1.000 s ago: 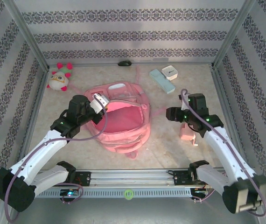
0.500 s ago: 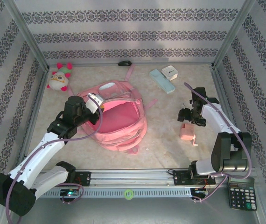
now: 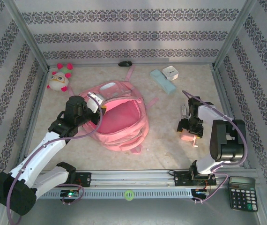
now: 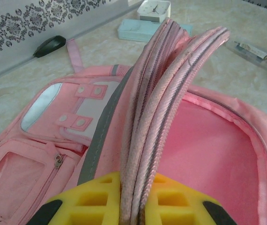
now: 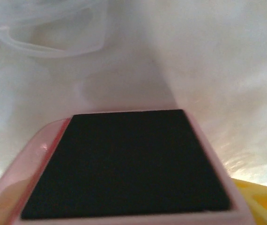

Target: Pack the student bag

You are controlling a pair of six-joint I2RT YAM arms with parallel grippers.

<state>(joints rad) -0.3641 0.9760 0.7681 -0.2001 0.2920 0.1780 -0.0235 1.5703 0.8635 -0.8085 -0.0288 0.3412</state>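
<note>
The student bag (image 3: 120, 123), a large pink backpack, lies open at the table's middle with its pink lining showing. My left gripper (image 3: 96, 100) is at the bag's upper left, shut on the zippered rim (image 4: 171, 93). The rim's folded edges run up between the yellow fingers (image 4: 91, 199). My right gripper (image 3: 189, 125) points down at a small pink block (image 3: 188, 136) on the table right of the bag. In the right wrist view the block's black face (image 5: 124, 164) spans the gap between the yellow fingers (image 5: 260, 201). Whether they press on it is unclear.
A white-and-pink plush toy (image 3: 60, 78) lies at the back left and a black mouse (image 3: 125, 63) by the back wall. A light blue case (image 3: 163, 80) and a white clock (image 3: 170, 71) lie at the back right. A calculator (image 3: 241, 192) sits near the right arm's base.
The right gripper swung back from the bag's side, then dropped onto the pink block. The left gripper kept its hold on the rim.
</note>
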